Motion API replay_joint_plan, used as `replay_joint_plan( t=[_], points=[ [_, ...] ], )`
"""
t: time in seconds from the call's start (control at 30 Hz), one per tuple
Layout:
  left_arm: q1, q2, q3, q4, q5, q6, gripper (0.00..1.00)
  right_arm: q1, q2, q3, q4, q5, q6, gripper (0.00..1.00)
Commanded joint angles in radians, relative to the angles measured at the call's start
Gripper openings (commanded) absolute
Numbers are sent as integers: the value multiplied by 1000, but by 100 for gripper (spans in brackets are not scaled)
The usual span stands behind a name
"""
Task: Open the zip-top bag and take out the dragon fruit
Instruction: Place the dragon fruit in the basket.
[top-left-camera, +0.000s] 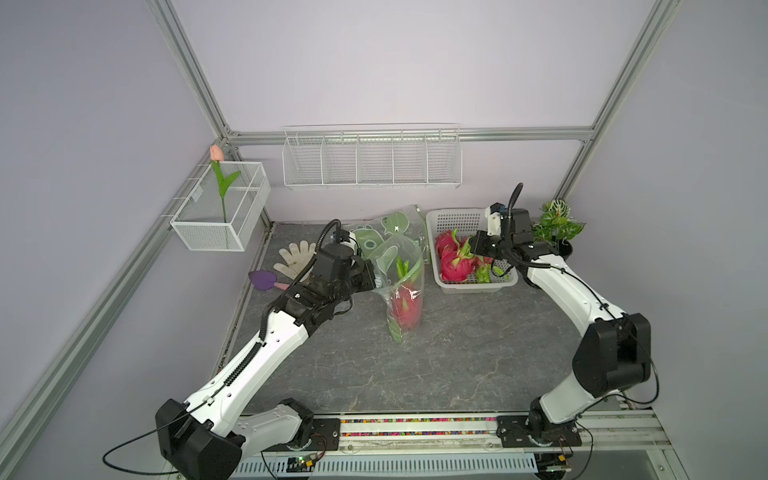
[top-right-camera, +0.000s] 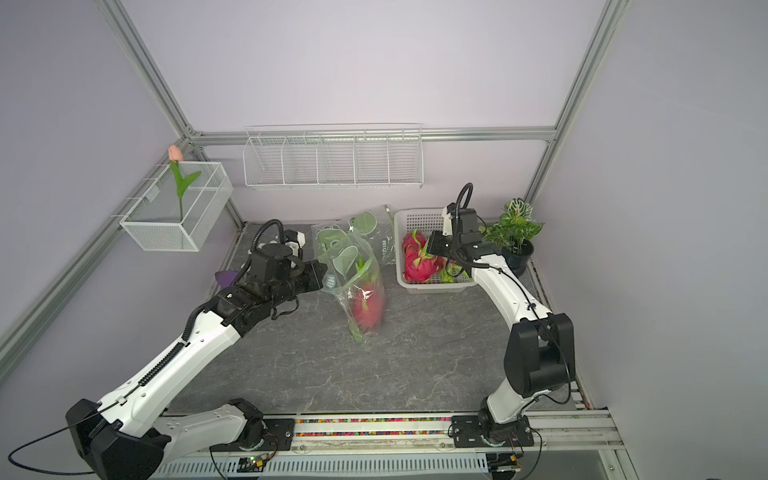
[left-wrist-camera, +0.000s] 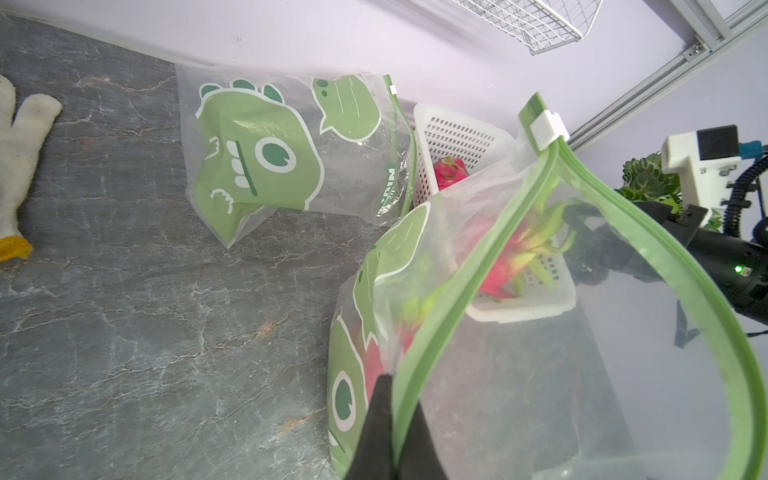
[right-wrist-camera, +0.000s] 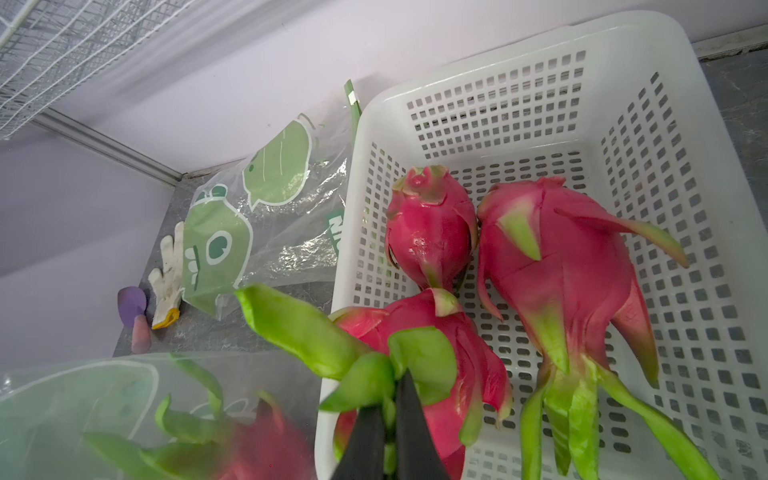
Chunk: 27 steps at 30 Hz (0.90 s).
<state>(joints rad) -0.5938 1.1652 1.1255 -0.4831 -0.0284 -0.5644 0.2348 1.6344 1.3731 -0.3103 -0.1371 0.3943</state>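
- Closest to the lens in the left wrist view, the left gripper (left-wrist-camera: 394, 390) is pinching the green zip rim of the zip-top bag (left-wrist-camera: 519, 374), its jaws pressing together on the plastic. The bag's mouth is gaping wide, and a white slider (left-wrist-camera: 547, 129) is sitting at the far end of the rim.
- In both top views the zip-top bag (top-left-camera: 388, 257) (top-right-camera: 345, 257) is leaning up from the grey table (top-left-camera: 436, 365) between the two arms, its bottom end touching the surface.
- One dragon fruit (top-left-camera: 405, 307) is lying inside the bag, pink body low and green scales pointing toward the open mouth.
- At the white basket (right-wrist-camera: 623, 37), the right gripper (right-wrist-camera: 392, 395) is clamping a green leafy scale of a second dragon fruit (right-wrist-camera: 478, 357). Whether this fruit is resting on the basket floor cannot be told.
- Two more dragon fruits (right-wrist-camera: 430, 232) (right-wrist-camera: 552, 270) are lying side by side in the basket, touching each other.
- Behind the held bag, another printed bag (top-left-camera: 395, 226) is lying flat by the back wall, just beside the basket.
- A white glove (top-left-camera: 295, 259) and a purple scoop (top-left-camera: 264, 279) are lying near the table's left edge.
- A potted plant (top-left-camera: 557, 228) is standing just beside the basket, in the right back corner.
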Motion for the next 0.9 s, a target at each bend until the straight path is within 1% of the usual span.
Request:
replay_joint_plan(
  t=[0.0, 0.17, 0.47, 0.63, 0.7, 0.73, 0.8, 0.87],
  points=[
    [5, -5, 0, 5, 5, 11, 2, -9, 36, 26, 10, 44, -32, 7],
    [5, -13, -12, 7, -1, 9, 2, -14, 89, 70, -2, 59, -46, 7],
    [6, -19, -15, 0, 0, 7, 2, -14, 168, 130, 8, 31, -40, 7],
    [6, -27, -21, 1, -1, 4, 2, -12, 186, 138, -19, 36, -33, 16],
    [5, -27, -21, 1, -3, 5, 2, -13, 182, 140, -30, 31, -30, 22],
    [6, -26, -21, 1, -2, 5, 2, -12, 177, 142, -36, 27, -29, 25],
    [7, -24, -21, 0, 0, 4, 2, -12, 161, 156, -65, 18, -28, 37],
    [8, -22, -19, -6, -1, 6, 2, -11, 135, 168, -94, 6, -35, 46]
  ],
)
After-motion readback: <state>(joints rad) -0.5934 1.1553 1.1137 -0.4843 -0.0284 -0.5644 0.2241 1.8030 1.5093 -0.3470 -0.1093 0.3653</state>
